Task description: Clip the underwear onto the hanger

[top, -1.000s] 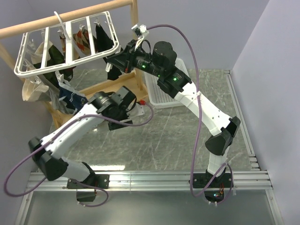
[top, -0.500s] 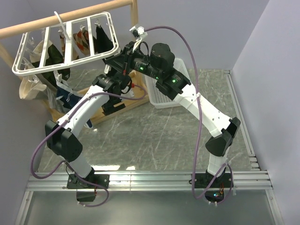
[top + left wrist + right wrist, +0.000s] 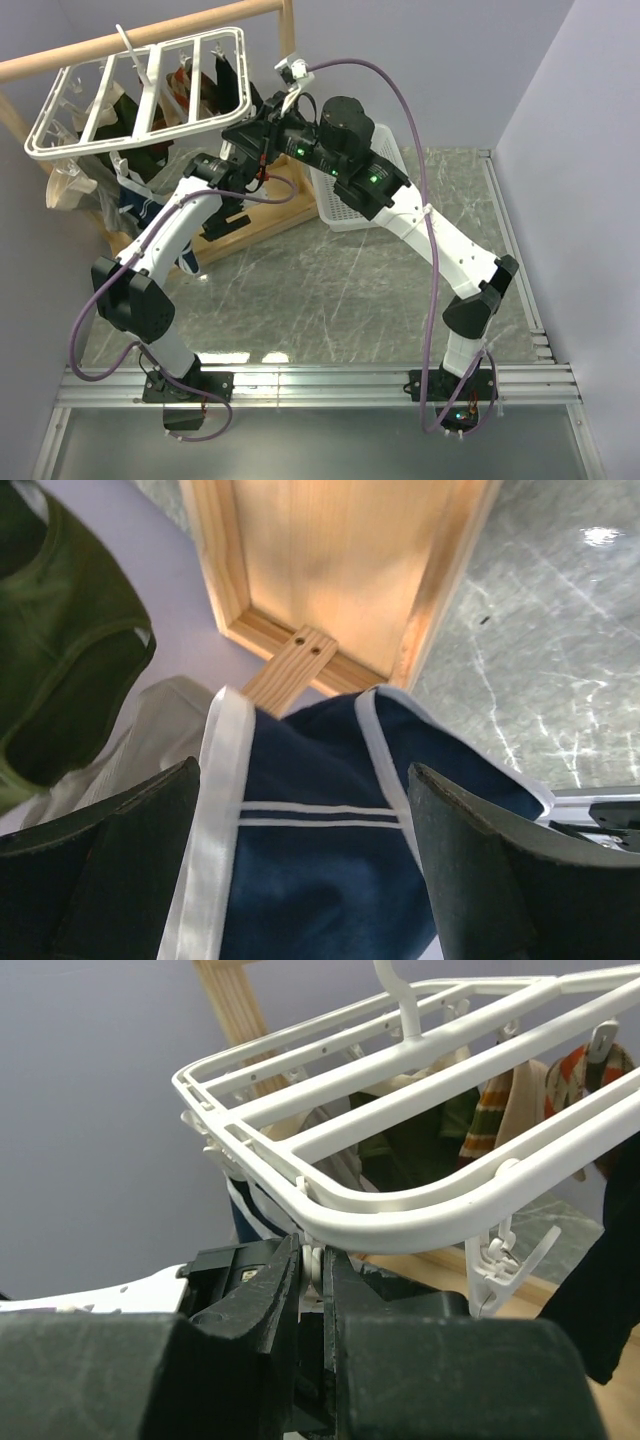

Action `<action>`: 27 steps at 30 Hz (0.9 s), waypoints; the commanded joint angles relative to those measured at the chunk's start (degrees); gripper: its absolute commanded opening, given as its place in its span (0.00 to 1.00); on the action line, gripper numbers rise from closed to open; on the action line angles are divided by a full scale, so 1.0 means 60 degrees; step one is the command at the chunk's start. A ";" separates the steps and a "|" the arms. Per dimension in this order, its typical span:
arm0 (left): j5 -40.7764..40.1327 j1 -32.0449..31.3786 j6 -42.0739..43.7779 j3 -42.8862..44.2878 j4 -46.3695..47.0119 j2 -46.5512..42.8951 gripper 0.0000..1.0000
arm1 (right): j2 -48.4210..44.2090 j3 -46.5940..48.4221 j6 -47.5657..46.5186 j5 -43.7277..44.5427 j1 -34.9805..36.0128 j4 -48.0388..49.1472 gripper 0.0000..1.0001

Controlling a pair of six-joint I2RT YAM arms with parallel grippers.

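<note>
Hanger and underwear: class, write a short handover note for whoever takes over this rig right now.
Left gripper: open, fingers either side of the navy underwear, not closed on it.
Right gripper: shut on a clip under the hanger rim.
Underwear hangs below the hanger, by the wooden stand; whether any clip holds it cannot be seen.
Left to do: feed the underwear edge into the clip, release, check.

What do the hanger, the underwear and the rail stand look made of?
The hanger: smooth, slightly glossy white plastic, judging by its moulded bars. The underwear: soft navy fabric, probably cotton, with shinier white trim. The stand: pale bare-looking wood, grain visible.
</note>
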 commanded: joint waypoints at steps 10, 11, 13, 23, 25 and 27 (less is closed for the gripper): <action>-0.1183 0.0298 0.0430 0.1140 -0.0373 0.0115 0.91 | -0.0867 -0.0302 -0.0437 0.0606 0.0445 -0.0534 0.00; -0.1228 0.0328 0.0474 0.1141 -0.0373 0.0086 0.92 | -0.0867 -0.0317 -0.0436 0.0592 0.0460 -0.0534 0.00; -0.1287 0.0459 0.0533 0.1053 -0.0373 0.0056 0.91 | -0.0867 -0.0302 -0.0436 0.0592 0.0445 -0.0534 0.00; -0.1301 0.0928 0.0636 0.0672 -0.0373 -0.0032 0.91 | -0.0896 -0.0258 -0.0510 0.0577 0.0504 -0.0534 0.00; -0.1272 0.0928 0.0606 0.0570 -0.0373 -0.0076 0.89 | -0.0867 -0.0258 -0.0539 0.0635 0.0504 -0.0534 0.00; -0.1214 0.0943 0.0606 0.0511 -0.0388 -0.0193 0.84 | -0.0852 -0.0214 -0.0583 0.0665 0.0504 -0.0505 0.00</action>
